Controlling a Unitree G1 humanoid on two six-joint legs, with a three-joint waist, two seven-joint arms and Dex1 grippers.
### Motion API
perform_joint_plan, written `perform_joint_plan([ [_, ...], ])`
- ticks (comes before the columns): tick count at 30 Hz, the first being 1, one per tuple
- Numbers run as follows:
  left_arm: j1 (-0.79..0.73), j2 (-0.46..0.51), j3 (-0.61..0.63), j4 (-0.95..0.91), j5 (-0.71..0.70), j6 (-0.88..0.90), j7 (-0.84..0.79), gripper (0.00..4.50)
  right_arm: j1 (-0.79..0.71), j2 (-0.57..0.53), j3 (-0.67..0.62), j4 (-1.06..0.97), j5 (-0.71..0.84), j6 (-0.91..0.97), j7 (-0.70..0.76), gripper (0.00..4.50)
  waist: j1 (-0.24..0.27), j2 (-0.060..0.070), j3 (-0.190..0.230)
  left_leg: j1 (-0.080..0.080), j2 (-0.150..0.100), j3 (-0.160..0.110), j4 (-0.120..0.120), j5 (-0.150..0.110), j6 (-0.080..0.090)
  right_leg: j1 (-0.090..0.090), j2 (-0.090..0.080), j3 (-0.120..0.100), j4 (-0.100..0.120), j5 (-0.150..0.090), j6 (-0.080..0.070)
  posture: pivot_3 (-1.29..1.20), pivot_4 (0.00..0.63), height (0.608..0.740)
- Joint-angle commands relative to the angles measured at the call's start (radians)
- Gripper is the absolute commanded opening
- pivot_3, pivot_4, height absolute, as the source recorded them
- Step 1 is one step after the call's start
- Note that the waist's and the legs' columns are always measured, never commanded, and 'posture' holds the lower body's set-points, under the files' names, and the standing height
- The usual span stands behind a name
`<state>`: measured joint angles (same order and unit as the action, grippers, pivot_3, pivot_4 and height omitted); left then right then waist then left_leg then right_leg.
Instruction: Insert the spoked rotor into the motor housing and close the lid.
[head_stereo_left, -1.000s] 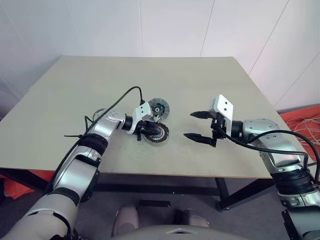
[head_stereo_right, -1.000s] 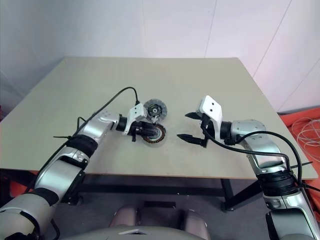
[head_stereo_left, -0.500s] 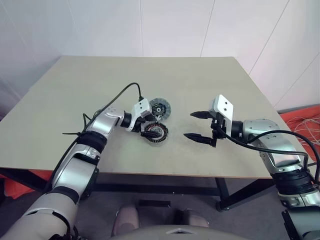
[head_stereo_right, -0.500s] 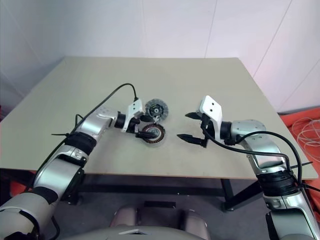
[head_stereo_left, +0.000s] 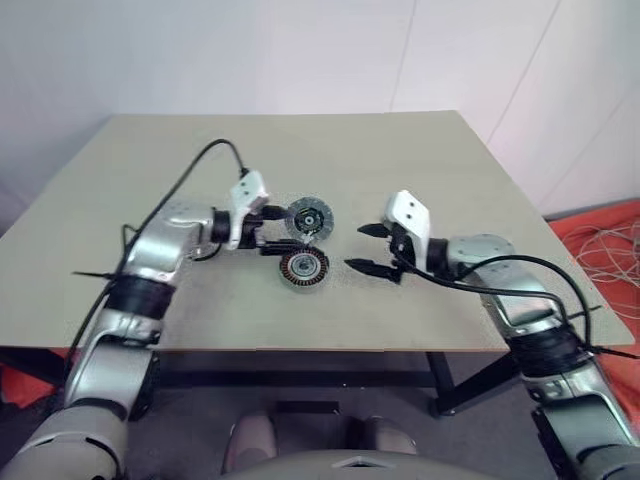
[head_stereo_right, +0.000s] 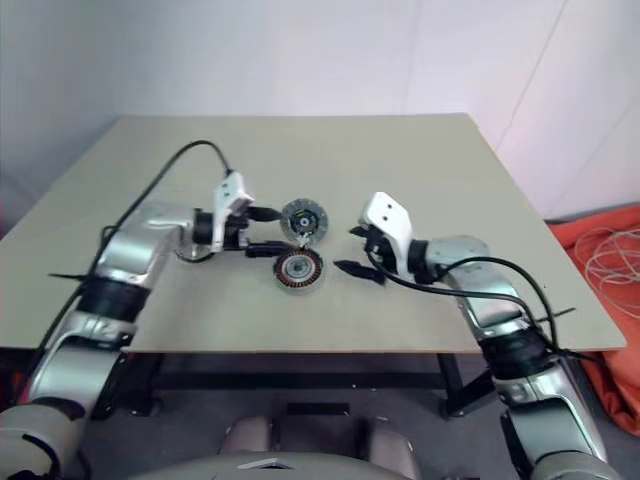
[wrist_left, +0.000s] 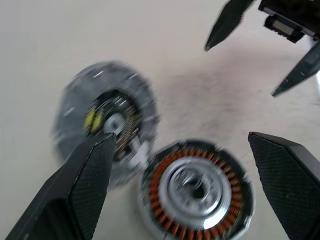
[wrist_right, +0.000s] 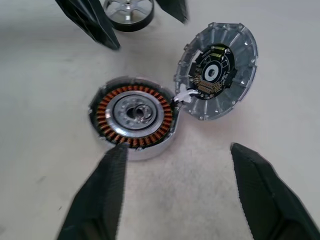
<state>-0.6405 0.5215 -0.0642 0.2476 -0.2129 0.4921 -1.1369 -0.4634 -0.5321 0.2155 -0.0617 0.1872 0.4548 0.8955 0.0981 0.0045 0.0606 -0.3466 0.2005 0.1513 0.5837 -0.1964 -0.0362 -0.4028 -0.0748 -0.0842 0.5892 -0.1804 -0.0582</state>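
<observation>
- Two grippers are flanking the motor housing (head_stereo_left: 303, 267) on the desk (head_stereo_left: 430, 160); the left gripper (head_stereo_left: 270, 228), wide open and empty, has been lifting away from it.
- Right gripper (head_stereo_left: 366, 248) is narrowing its open fingers beside the housing, holding nothing.
- Lid (head_stereo_left: 310, 216) is lying open, touching the housing.
- Spoked rotor (wrist_right: 127, 11) is still waiting beyond the housing, so insertion looks undone.

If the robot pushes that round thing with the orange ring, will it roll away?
Probably not: the motor housing sits flat on the table, so it should slide. Metal and copper windings suggest it's heavy for its size. Smooth sides may be slippery.
</observation>
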Motion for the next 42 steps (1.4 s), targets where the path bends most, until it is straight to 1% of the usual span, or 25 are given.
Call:
perform_joint_plan([
  [1,0.046,0.034,0.111,-0.081,-0.051,0.029,0.082,4.50,-0.065,0.052,0.031,0.030,-0.051,-0.009,-0.063,2.48,-0.001,0.000,0.000,0.000,0.000,0.000,0.000,0.000,0.000,0.000,0.000,0.000,0.000,0.000,0.000,0.00,0.000,0.740],
  [3,0.086,0.047,0.132,-0.096,-0.053,0.023,0.114,4.50,-0.087,0.073,0.066,0.068,-0.095,-0.030,-0.078,1.73,-0.001,0.000,0.000,0.002,-0.001,0.000,-0.001,0.000,0.000,-0.001,0.000,0.000,0.000,0.000,0.000,0.00,0.000,0.740],
  [4,0.101,0.052,0.135,-0.103,-0.052,0.020,0.124,4.50,-0.092,0.078,0.080,0.081,-0.111,-0.039,-0.078,1.44,0.001,0.000,0.000,0.001,-0.001,-0.001,-0.001,0.000,0.000,-0.001,0.000,0.000,0.000,0.000,0.000,0.00,0.000,0.740],
  [8,0.178,0.069,0.150,-0.142,-0.056,0.013,0.163,4.50,-0.117,0.120,0.128,0.120,-0.141,-0.055,-0.075,0.02,-0.003,0.000,0.000,0.001,-0.002,-0.001,-0.001,0.000,0.001,0.000,0.000,0.002,-0.001,0.000,-0.001,0.00,0.000,0.740],
  [13,0.256,0.073,0.148,-0.179,-0.062,0.008,0.194,4.50,-0.125,0.154,0.176,0.156,-0.191,-0.071,-0.077,0.02,-0.005,0.000,0.000,0.001,-0.002,-0.001,-0.002,0.000,0.000,-0.001,0.000,0.002,0.000,0.003,-0.006,0.00,0.000,0.740],
  [16,0.284,0.066,0.149,-0.198,-0.071,0.013,0.212,4.50,-0.128,0.164,0.192,0.172,-0.215,-0.082,-0.073,0.02,-0.006,0.000,0.000,0.001,-0.002,-0.001,-0.002,0.000,0.000,-0.001,0.000,0.002,0.000,0.000,-0.001,0.00,0.000,0.740],
  [23,0.325,0.079,0.164,-0.214,-0.086,0.009,0.235,4.50,-0.140,0.178,0.204,0.210,-0.248,-0.105,-0.068,0.02,-0.006,-0.001,0.000,0.003,-0.002,-0.001,-0.002,0.000,0.000,0.000,0.000,0.003,0.000,0.000,-0.001,0.00,0.000,0.740],
  [33,0.327,0.083,0.167,-0.216,-0.102,0.005,0.256,4.50,-0.155,0.194,0.220,0.266,-0.295,-0.151,-0.068,0.02,-0.006,-0.001,0.000,0.003,-0.002,-0.001,-0.002,0.000,0.000,0.000,0.001,0.003,0.001,0.000,-0.001,0.00,0.000,0.740],
  [42,0.311,0.083,0.157,-0.199,-0.103,-0.003,0.260,4.50,-0.143,0.218,0.233,0.256,-0.299,-0.160,-0.031,0.02,-0.007,-0.001,0.000,0.003,-0.002,-0.001,-0.002,0.000,0.000,0.000,0.001,0.003,0.001,0.001,-0.001,0.00,0.000,0.740],
])
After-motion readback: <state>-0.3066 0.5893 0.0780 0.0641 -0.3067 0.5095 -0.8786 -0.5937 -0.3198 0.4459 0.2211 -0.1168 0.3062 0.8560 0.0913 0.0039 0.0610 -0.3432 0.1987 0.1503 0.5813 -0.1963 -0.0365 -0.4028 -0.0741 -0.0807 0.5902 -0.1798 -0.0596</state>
